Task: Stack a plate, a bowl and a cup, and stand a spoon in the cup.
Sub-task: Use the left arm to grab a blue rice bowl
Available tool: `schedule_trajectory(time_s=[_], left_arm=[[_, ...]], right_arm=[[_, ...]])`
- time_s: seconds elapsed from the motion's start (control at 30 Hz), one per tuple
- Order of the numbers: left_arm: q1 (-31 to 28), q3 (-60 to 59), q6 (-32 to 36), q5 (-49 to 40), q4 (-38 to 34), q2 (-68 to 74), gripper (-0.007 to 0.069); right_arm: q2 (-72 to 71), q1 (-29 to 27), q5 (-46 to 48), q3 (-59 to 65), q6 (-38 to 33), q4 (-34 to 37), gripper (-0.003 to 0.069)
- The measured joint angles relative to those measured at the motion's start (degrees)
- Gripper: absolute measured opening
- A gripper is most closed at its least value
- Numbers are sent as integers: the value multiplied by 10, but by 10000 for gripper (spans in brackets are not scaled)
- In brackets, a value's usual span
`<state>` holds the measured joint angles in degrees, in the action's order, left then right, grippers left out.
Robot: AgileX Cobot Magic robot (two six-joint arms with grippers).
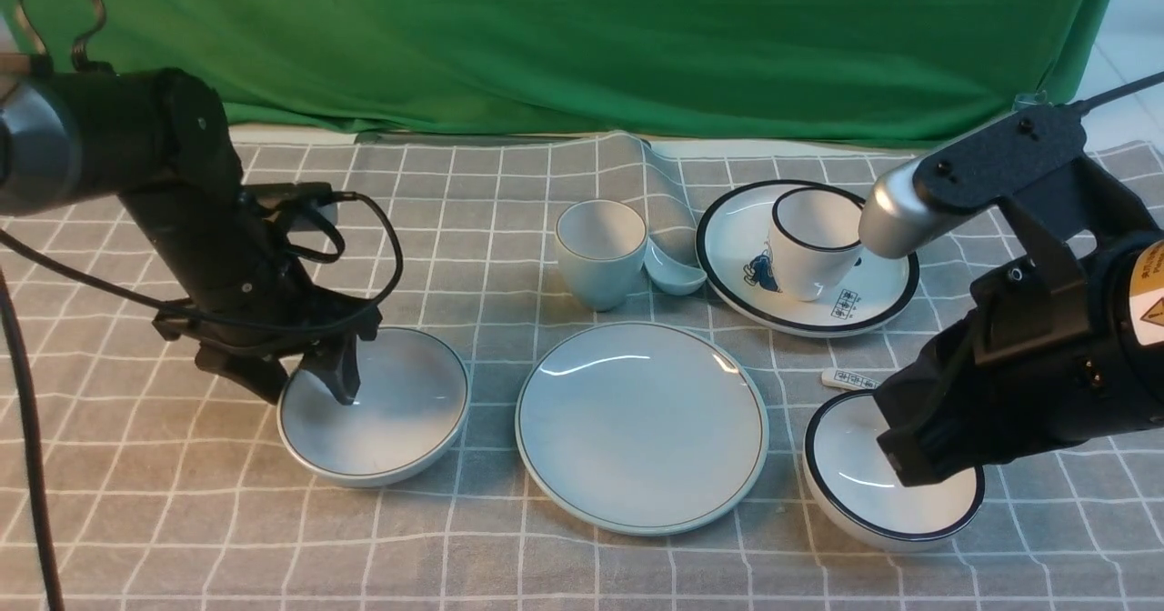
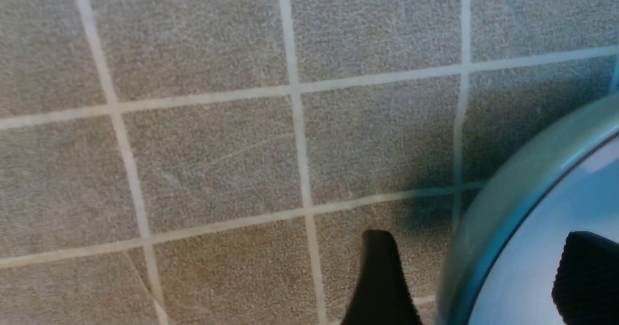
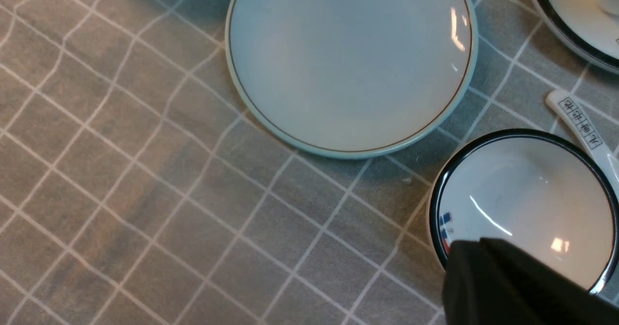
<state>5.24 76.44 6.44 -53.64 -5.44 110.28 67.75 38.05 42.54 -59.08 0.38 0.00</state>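
While the plate (image 1: 641, 425) lies flat and bare at the middle of the table, toward its near edge, we read it as the base of the stack, waiting for its first layer. That layer, the bowl (image 1: 391, 420), sits upright just beside the plate on the side of the table's left edge, apart from it. The cup (image 1: 600, 252) stands upright farther back, toward the far edge, with the spoon (image 1: 675, 275) lying at its right, touching or nearly so.

We place the left gripper (image 1: 309, 391) low over the bowl's left rim because a shallow bowl offers no other hold. The left wrist view shows the fingers (image 2: 382, 281) spread wide, one outside the wall above the checked cloth (image 1: 136, 520) and one inside the hollow. The rim passes between them and nothing is pinched yet. Whether the inner tip touches the glaze we cannot tell. We judge the step in hand to be gripping the bowl before carrying it onto the plate.

We keep the right gripper (image 1: 909, 465) closed and empty toward the near right corner. It hangs over the black-rimmed white bowl (image 1: 855, 484), which is no part of the stack, and is clear of the left arm's path.
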Motion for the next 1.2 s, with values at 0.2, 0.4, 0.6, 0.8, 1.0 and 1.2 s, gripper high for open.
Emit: schedule_trajectory(time_s=[0.2, 0.4, 0.6, 0.8, 1.0, 1.2], left_arm=[[0, 0, -6, 9, 1, 0, 367], [0, 0, -6, 9, -5, 4, 106], [0, 2, -5, 3, -23, 4, 25], [0, 4, -5, -1, -29, -11, 22], [0, 46, -5, -31, -64, -60, 22], [16, 100, 5, -60, -145, -78, 22]], right_arm=[[0, 0, -6, 0, 0, 0, 35], [0, 0, -7, 0, 0, 0, 35], [0, 0, -7, 0, 0, 0, 35], [0, 0, -7, 0, 0, 0, 35], [0, 0, -6, 0, -4, 0, 35], [0, 0, 17, 0, 27, -67, 46]])
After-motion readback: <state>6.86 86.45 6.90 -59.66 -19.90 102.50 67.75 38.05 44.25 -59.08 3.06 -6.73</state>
